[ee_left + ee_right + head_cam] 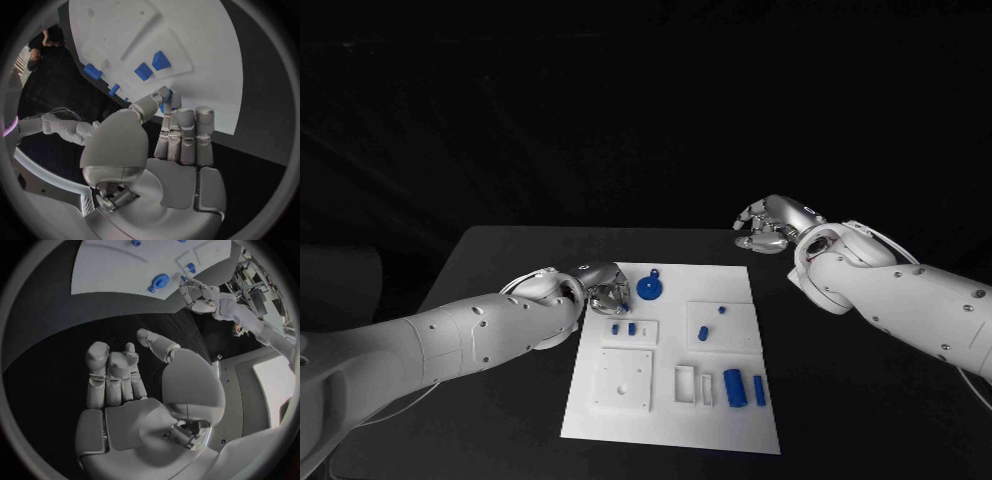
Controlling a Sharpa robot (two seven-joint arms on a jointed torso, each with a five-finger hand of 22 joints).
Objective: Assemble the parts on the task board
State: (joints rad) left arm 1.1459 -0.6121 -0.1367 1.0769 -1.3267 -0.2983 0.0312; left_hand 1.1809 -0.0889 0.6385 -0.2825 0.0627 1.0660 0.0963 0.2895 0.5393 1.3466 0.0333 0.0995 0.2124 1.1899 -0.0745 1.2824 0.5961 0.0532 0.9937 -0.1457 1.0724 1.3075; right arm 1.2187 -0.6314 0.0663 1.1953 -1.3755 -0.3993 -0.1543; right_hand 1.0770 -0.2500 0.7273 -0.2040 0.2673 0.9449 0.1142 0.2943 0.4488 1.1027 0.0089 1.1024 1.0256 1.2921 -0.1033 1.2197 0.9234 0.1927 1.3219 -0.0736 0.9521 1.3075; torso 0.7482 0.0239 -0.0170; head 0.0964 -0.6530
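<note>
Left hand [600, 287] pinching blue part [165, 104] over task board [733, 420]; right hand [773, 225] empty, fingers apart.

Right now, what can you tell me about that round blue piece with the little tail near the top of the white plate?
The round blue disc-shaped part looks like smooth plastic, with a small tab sticking out on its far side and a pale hole or boss at its centre in the right wrist view. It lies flat on the white task board, near its far edge. The silver left hand is close beside it, but whether they touch cannot be told.
</note>
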